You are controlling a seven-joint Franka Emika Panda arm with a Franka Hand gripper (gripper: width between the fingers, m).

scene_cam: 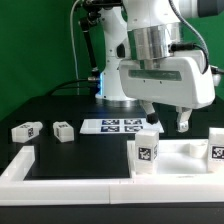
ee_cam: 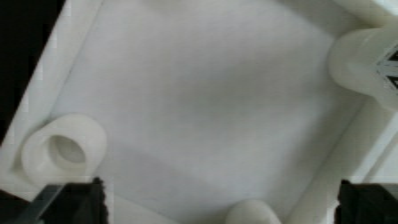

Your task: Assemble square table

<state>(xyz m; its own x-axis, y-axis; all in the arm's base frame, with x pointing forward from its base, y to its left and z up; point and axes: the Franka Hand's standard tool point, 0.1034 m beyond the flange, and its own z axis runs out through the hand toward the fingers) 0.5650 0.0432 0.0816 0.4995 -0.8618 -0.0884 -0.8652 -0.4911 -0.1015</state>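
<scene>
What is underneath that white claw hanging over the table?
Under the open gripper lies the square tabletop, a bare white slab. One empty round corner socket shows, and one leg stands at its edge. In the exterior view the front rail partly hides it.

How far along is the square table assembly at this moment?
Half done, apparently: two upright legs stand at corners of the tabletop, seemingly fitted. In hand: nothing; the gripper hangs open above the tabletop. Left: two loose legs lie on the black table at the exterior view's left, and one empty socket shows in the wrist view.
</scene>
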